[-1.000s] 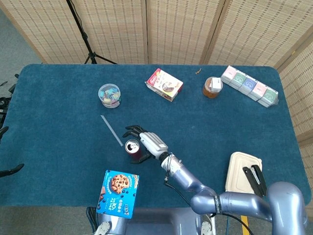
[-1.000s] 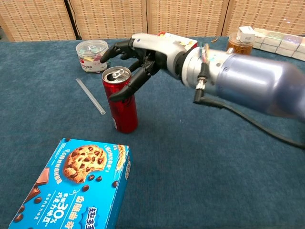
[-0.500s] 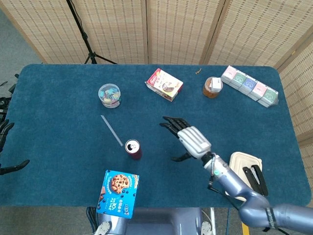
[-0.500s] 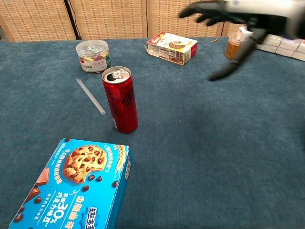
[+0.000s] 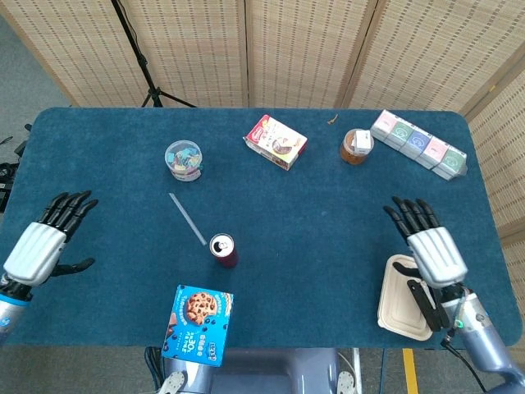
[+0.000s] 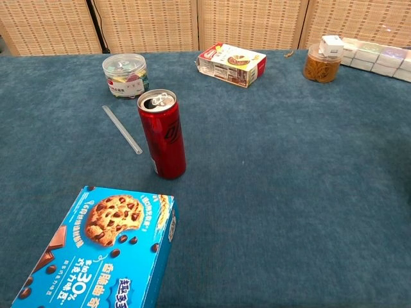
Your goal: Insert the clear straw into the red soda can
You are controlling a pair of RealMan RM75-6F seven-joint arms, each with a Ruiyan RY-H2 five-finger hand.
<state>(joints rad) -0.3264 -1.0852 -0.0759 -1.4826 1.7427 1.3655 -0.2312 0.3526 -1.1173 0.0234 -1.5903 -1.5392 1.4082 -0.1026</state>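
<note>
Standing upright near the middle of the blue table (image 5: 328, 246), the red soda can (image 6: 164, 135) has its top open, and the clear straw (image 6: 122, 129) lies flat on the cloth just beside it, toward the can's 10 o'clock in the head view, running diagonally and not touching the can. Both hands are well apart from these things: the left hand (image 5: 43, 240) hovers at the table's edge toward the can's 9 o'clock, and the right hand (image 5: 428, 243) sits toward its 3 o'clock, above the far end of a beige tray (image 5: 396, 304). Each hand has its fingers spread and straight and holds nothing. Only the head view shows the hands and the tray; the chest view shows neither hand, but gives the can's side and open mouth at close range. A blue cookie box (image 6: 96, 256) lies at the can's 6 o'clock, a clear tub of coloured clips (image 6: 124, 74) at its 11 o'clock, a red-edged snack box (image 6: 231, 63) at 1 o'clock, and an amber jar (image 6: 321, 63) farther toward 2 o'clock.
</note>
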